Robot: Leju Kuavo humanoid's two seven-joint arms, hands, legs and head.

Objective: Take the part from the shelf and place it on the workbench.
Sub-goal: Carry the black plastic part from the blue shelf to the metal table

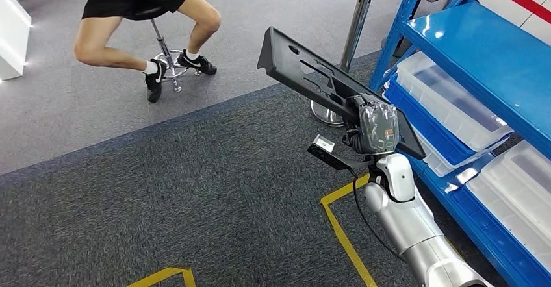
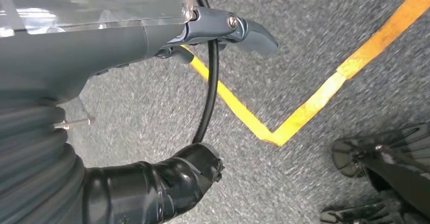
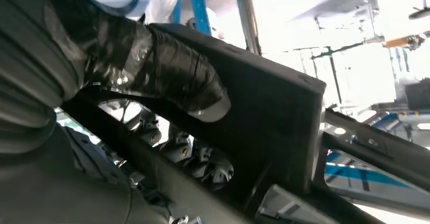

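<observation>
Blue shelf point(image 1: 477, 53) at my right, w/ clear plastic bins point(image 1: 448, 99) on lower levels; contents can't be made out. Part point(image 1: 312, 73): long flat black plastic panel w/ slots and cut-outs, held up in the air beside shelf, tilted, far end raised. My right hand point(image 1: 375, 128) grips it near the lower end, thumb point(image 3: 177, 77) pressed on its face. Left hand point(image 2: 101, 51) hangs over grey carpet w/ yellow tape point(image 2: 304, 107); fingers spread, holding nothing.
</observation>
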